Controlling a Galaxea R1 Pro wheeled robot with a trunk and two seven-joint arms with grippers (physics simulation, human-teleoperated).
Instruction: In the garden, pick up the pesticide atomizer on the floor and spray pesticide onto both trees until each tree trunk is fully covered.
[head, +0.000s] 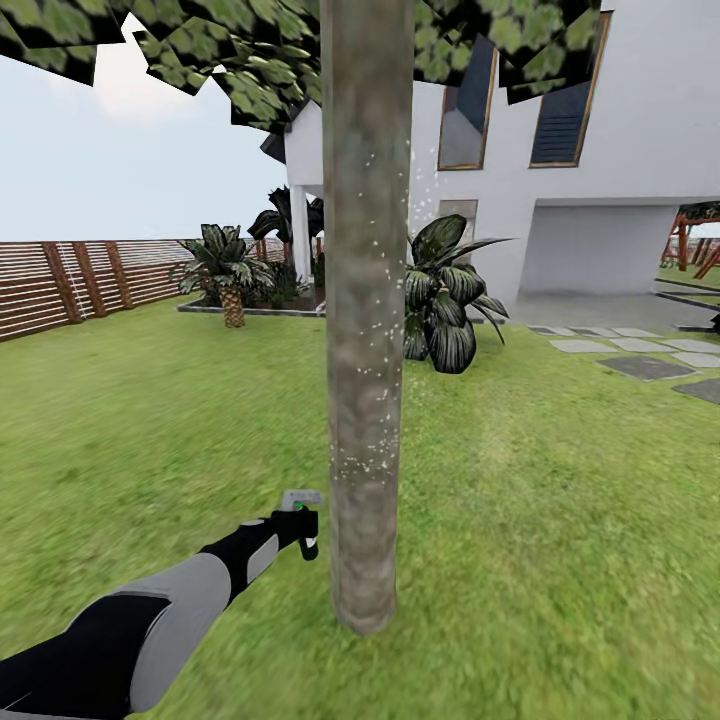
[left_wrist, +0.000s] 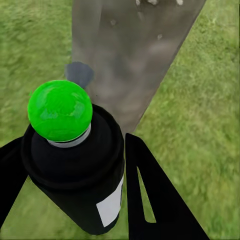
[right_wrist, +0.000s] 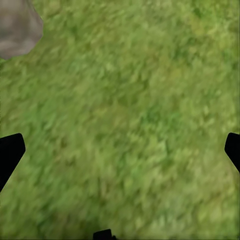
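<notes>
A tree trunk (head: 365, 350), straight and grey-brown, stands on the lawn right in front of me, its canopy (head: 250, 50) overhead. Fine white pesticide specks (head: 375, 300) dot the bark from just below the canopy down to well above the base, with a little mist off its right edge. My left gripper (head: 300, 528) is just left of the trunk, low down, shut on the pesticide atomizer (head: 300, 498). In the left wrist view the atomizer (left_wrist: 75, 165) is a dark body with a green dome, held between the black fingers (left_wrist: 150, 195) and facing the trunk (left_wrist: 130, 55). My right gripper (right_wrist: 120, 150) is open over grass.
Brown slat fence (head: 60, 285) runs along the left. A stubby palm (head: 228, 270) and a dark leafy bush (head: 445, 300) stand behind the trunk. A white house (head: 600, 150) lies beyond, with stepping stones (head: 640, 355) and a wooden playset (head: 695, 240) at right.
</notes>
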